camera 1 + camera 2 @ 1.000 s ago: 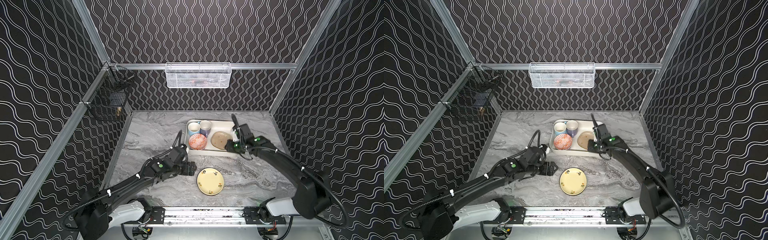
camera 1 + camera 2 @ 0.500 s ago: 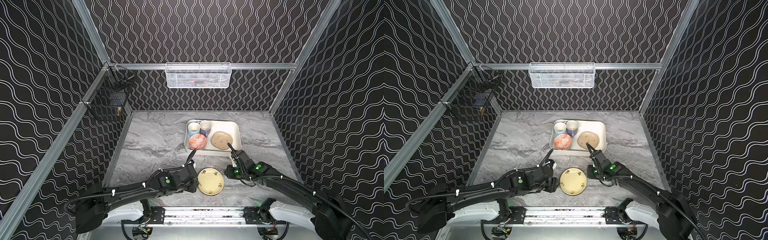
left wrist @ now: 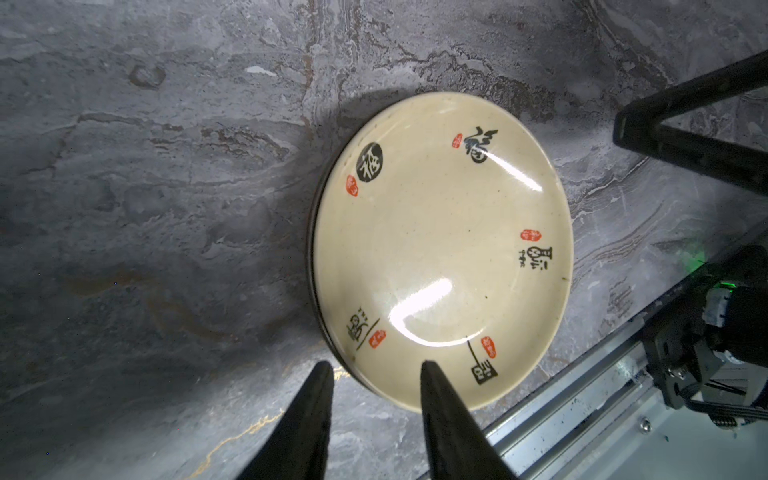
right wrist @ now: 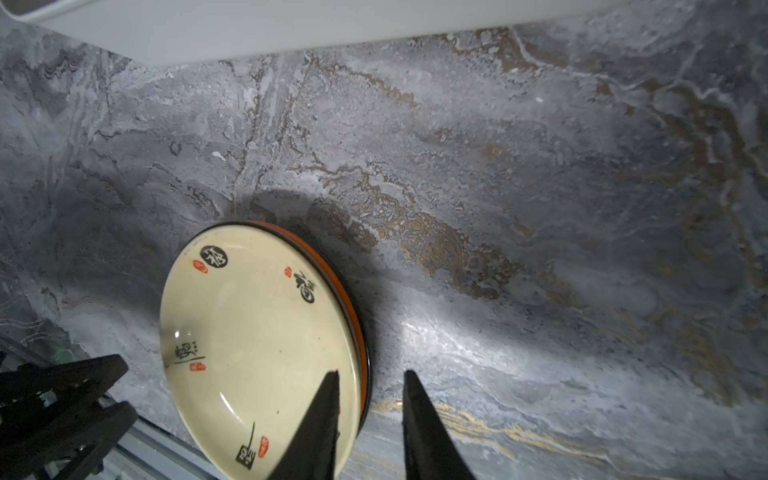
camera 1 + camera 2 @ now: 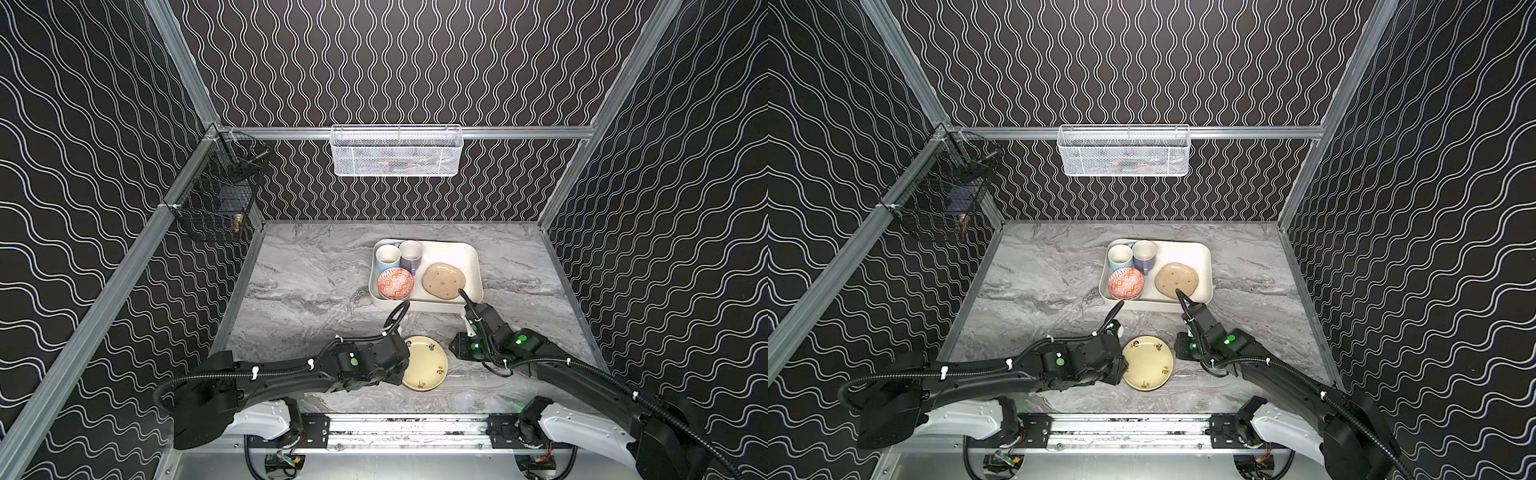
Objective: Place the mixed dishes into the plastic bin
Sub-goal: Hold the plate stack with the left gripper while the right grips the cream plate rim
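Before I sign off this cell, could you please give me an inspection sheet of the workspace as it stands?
Surface: grey marble-look tabletop, no spills seen.
Job's things: cream-white rectangular plastic bin holds light-blue mug, lilac mug, orange-patterned bowl and mustard plate; cream round plate with black lettering lies outside, stacked on an orange-rimmed plate.
Clutter: nothing seen.
Grippers: left gripper astride the cream plate's rim, grip unclear; right gripper open, holding nothing.
Cables: black cable loop at each wrist, none seen snagged.
Surroundings: white wire-mesh basket on back rail, black wire basket on side rail, wavy-patterned black walls.
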### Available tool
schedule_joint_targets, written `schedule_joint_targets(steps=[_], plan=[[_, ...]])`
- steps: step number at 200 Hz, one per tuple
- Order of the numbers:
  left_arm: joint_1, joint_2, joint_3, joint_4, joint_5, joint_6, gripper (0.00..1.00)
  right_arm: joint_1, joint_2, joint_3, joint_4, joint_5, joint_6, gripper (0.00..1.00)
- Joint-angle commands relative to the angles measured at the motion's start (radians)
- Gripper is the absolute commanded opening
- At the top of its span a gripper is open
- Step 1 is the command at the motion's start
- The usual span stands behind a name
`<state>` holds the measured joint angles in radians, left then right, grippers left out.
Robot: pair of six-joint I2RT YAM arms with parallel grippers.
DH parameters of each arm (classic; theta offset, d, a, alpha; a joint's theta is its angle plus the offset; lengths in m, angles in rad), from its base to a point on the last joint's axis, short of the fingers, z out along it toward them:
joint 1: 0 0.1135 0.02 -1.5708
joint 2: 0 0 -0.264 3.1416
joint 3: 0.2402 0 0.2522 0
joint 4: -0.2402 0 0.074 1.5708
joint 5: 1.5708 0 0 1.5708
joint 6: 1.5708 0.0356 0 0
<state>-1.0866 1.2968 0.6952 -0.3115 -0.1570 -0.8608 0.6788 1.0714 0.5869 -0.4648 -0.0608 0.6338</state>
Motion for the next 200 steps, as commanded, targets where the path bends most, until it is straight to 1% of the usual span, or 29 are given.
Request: schedule_joint_targets(steps=[1,88,155,200], plan=[[-0.001,0.023,0.01,0.019,-0.018,-0.008,0.39,0.001,0.01,-0.002,0.028,0.012,-0.011,0.29],[-0.001,0.104,0.05,0.026,-0.018,0.013,0.37,-0.002,0.03,-0.006,0.029,0.026,-0.026,0.29],[-0.001,0.076,0.049,-0.005,-0.051,0.002,0.37,-0.005,0.007,-0.004,0.015,0.03,-0.032,0.3],[0.0,0.105,0.044,0.006,-0.044,0.002,0.35,-0.007,0.007,0.004,0.008,0.031,-0.038,0.31]])
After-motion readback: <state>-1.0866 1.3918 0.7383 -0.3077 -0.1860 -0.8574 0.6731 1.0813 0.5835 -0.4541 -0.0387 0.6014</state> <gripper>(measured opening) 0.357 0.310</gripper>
